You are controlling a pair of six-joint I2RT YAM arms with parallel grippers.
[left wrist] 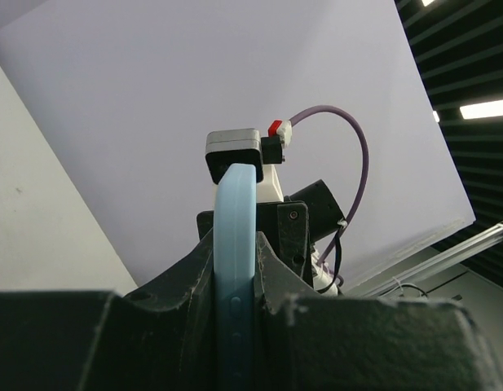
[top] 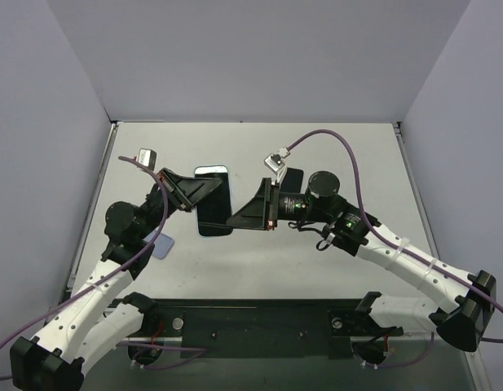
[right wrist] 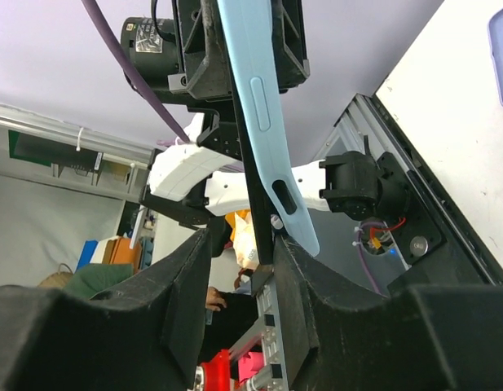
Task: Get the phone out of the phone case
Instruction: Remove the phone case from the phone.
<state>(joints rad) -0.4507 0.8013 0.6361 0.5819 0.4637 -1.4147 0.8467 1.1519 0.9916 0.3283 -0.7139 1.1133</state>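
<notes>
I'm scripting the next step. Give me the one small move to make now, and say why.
Probably close the right gripper on the phone in its case. The left is shut on the light blue phone case; the right is still closing at the case's side, so a gentle pull should wait for its grip.
</notes>
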